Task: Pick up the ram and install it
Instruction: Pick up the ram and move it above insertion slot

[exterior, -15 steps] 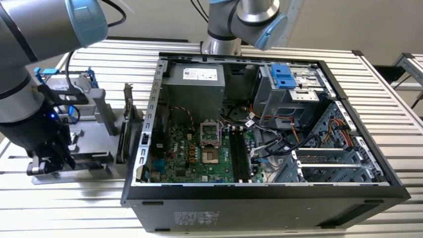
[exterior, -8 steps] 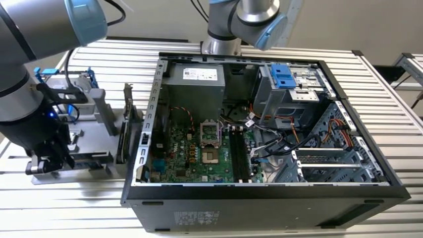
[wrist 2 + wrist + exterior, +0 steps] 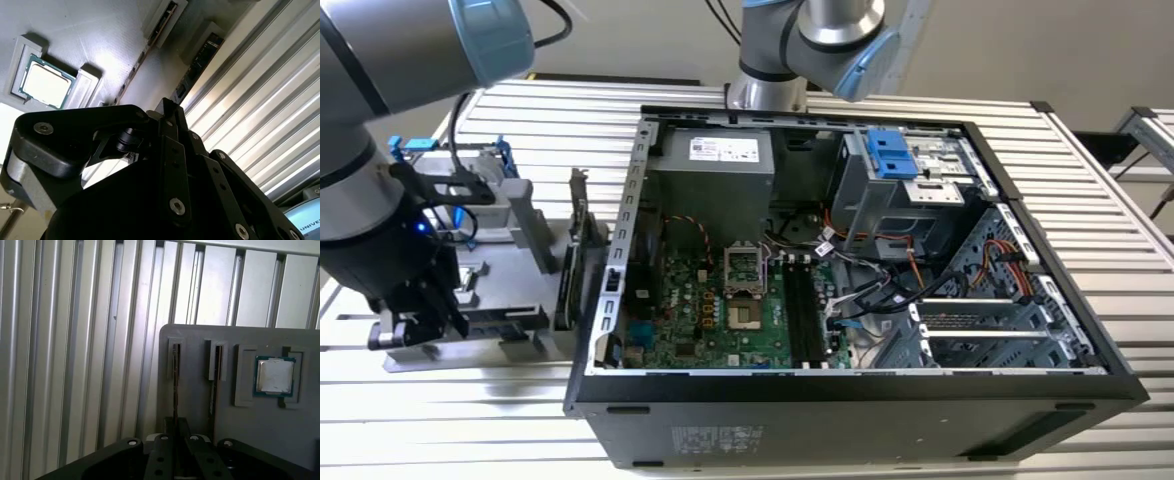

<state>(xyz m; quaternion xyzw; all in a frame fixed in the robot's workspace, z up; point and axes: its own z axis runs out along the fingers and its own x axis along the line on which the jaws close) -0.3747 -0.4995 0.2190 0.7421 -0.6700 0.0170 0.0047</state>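
The gripper (image 3: 176, 424) hangs directly over the ram (image 3: 175, 377), which stands edge-up in the slot nearest the edge of the gray holder (image 3: 250, 450) (clamped or wide, I cannot tell).

Table (image 3: 1121, 190): silver, ribbed in parallel stripes.
Holder (image 3: 200, 405): plain matt grey.
Processor (image 3: 274, 376): silver cap, green border.
Ram (image 3: 174, 390): dark edge.
Gripper (image 3: 176, 432): black.
Case (image 3: 854, 410): black shell.
Motherboard (image 3: 700, 320): green.
Drive frame (image 3: 890, 152): bright blue.
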